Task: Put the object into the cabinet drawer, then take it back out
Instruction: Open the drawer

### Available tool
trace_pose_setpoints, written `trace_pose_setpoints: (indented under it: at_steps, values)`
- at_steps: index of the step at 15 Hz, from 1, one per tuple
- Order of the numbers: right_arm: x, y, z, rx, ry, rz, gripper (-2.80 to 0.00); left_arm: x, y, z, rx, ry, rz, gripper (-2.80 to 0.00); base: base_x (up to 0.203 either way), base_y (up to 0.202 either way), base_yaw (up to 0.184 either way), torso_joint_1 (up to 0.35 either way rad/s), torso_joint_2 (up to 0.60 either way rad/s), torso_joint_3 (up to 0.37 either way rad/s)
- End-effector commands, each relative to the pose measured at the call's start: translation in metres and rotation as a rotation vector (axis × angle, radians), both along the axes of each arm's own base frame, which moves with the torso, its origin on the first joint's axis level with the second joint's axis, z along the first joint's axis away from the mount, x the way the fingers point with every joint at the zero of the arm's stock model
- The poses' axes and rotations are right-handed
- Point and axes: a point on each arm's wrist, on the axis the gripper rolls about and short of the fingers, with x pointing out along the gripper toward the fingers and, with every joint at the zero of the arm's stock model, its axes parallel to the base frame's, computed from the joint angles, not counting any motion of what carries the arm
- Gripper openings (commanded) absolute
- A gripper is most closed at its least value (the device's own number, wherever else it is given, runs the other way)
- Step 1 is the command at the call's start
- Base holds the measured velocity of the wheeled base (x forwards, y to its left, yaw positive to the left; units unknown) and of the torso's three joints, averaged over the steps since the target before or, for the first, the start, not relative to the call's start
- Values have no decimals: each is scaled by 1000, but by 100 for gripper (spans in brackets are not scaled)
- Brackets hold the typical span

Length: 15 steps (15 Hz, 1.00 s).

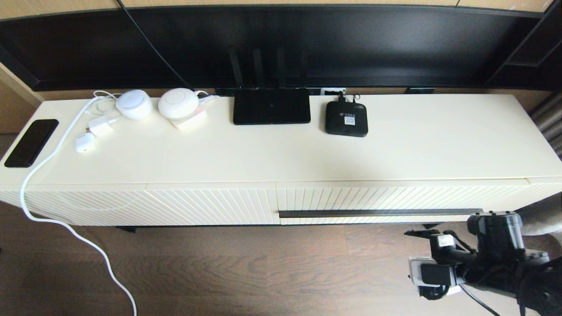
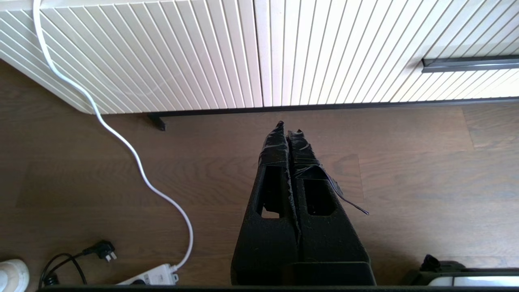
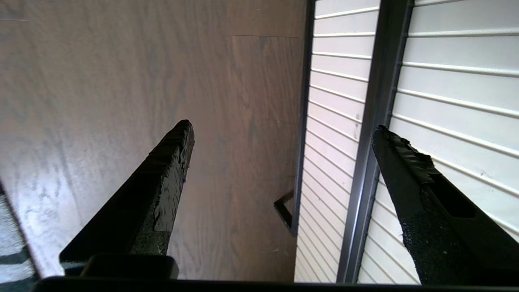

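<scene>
- Nearest, the right claw (image 3: pixel 284 134) hangs low over the floor with fingers spread wide, one fingertip just beside the handle bar (image 3: pixel 371 142), likely lined up to hook it.
- Beyond it, the cabinet drawer (image 1: pixel 395 199) sits closed, so nothing can go in yet.
- Off to its side, the left claw (image 2: pixel 288 127) is pressed together, parked.
- Farthest, the organiser box shows nowhere on the bench (image 1: pixel 439 140).

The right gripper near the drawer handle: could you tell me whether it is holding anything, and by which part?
Nothing is held. The right gripper is open beside the drawer's handle bar, not touching it; the left gripper is shut on nothing.
</scene>
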Motion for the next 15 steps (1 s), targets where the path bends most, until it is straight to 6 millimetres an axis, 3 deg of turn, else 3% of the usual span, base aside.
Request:
trace_pose_setpoints:
  at_steps: [1,8,15]
  values:
    - [11,1,-10,-7,6,5,0,0,0,0,0,0,0,-280,0,0,0,0,0,0]
    - [42,3,-21,2,-44,-5,0,0,0,0,0,1,0,-280,0,0,0,0,0,0]
    - [61,-3,-27,10,-73,-29,0,0,0,0,0,0,0,-280,0,0,0,0,0,0]
